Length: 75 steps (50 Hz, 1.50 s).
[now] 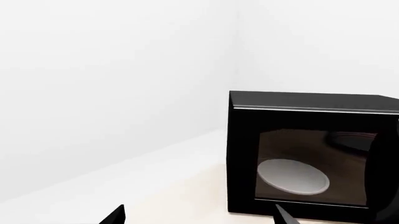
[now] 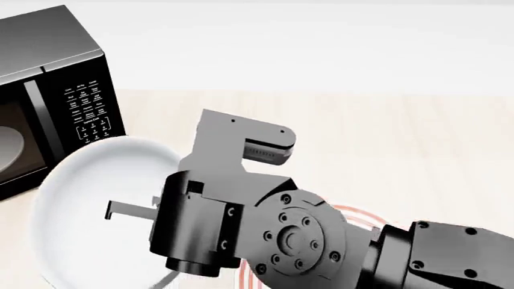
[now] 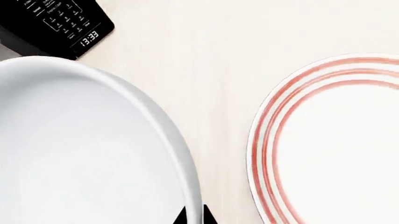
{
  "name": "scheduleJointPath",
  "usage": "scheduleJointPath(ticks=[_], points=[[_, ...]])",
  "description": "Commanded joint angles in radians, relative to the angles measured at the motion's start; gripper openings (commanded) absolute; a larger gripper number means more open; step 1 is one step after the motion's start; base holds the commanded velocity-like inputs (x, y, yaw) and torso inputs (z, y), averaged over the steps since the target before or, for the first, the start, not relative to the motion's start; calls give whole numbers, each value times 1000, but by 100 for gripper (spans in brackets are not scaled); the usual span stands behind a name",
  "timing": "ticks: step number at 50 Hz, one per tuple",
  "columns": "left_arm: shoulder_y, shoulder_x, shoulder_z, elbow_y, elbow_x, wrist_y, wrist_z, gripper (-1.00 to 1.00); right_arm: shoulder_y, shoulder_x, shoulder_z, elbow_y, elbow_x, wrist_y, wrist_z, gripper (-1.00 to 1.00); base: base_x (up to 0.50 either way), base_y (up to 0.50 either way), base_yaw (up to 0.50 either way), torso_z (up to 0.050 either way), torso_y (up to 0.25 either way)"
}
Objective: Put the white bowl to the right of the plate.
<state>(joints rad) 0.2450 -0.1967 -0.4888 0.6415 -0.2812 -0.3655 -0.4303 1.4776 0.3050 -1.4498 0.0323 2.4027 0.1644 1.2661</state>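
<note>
The white bowl (image 2: 80,211) is plain and glossy, at the left in the head view, left of the plate. My right gripper (image 3: 194,217) is shut on the bowl's rim (image 3: 181,158), one fingertip inside and one outside. The plate (image 3: 330,140), with red-orange rings, lies on the table beside the bowl; in the head view only a bit of its ringed rim (image 2: 353,215) shows past my right arm (image 2: 257,223). I cannot tell whether the bowl rests on the table. My left gripper (image 1: 199,218) is open and empty, facing the microwave.
A black microwave (image 2: 48,90) stands at the back left, its keypad close behind the bowl. Through its door a pale dish (image 1: 293,176) shows inside. The light wooden table (image 2: 401,150) stretches to the right of the plate. White walls stand behind.
</note>
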Motion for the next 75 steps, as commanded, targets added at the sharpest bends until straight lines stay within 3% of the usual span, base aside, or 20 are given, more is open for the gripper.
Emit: scheduleJointPath(ticks=[1,21,41,75], points=[[0,-4,5,-1,-1,-2,-8,100,96,99,65,-50,58,12,83,-100,0,0,0,0,0],[-4,-11,41,0,22,-4,-27,100,148,311,125,157,180,94,30,-100,0,0,0,0,0],[-20,-23,72,-19,43,-11,-46,100,105,473,108,402,177,188,-80,-100,0,0,0,0,1],[-29,-36,108,-34,60,-14,-68,100,3,760,141,363,212,128,-125,-100,0,0,0,0,1]])
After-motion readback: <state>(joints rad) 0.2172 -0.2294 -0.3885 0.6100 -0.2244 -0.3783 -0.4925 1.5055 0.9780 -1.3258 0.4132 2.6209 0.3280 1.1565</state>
